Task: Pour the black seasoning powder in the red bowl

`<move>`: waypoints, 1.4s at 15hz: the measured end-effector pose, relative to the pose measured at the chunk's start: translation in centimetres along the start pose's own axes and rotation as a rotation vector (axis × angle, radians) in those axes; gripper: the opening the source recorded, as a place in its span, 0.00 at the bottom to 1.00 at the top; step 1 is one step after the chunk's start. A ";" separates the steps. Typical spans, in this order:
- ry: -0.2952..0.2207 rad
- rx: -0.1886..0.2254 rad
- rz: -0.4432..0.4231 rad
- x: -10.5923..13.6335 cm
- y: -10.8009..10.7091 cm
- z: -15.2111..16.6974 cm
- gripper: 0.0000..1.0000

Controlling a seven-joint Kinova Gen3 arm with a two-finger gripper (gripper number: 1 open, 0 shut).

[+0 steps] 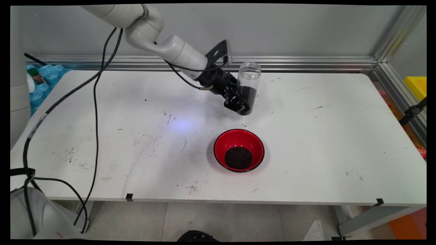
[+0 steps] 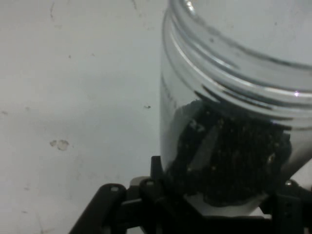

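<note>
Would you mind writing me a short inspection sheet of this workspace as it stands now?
Surface: white table, scuffed and speckled with dark marks.
Things: clear open jar, upright, dark granules in its lower part; red bowl nearer the camera, apart from it, holding a dark mound.
Clutter: nothing seen on the table.
Gripper: gripper shut on the jar's lower part.
Cables: black cables hang from the arm across the table's left side.
Surroundings: grey wall, aluminium rail, yellow box at right, blue packs at left.

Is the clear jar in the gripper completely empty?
No, the jar held by the gripper has dark granules filling its lower part.
</note>
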 end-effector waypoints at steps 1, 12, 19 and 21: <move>-0.002 0.005 0.008 0.4 0.0 -0.4 0.00; -0.042 0.024 0.164 3.2 0.9 -4.4 0.00; -0.064 0.021 0.349 3.6 2.2 -5.7 0.00; -0.072 0.022 0.415 3.5 2.6 -5.9 0.00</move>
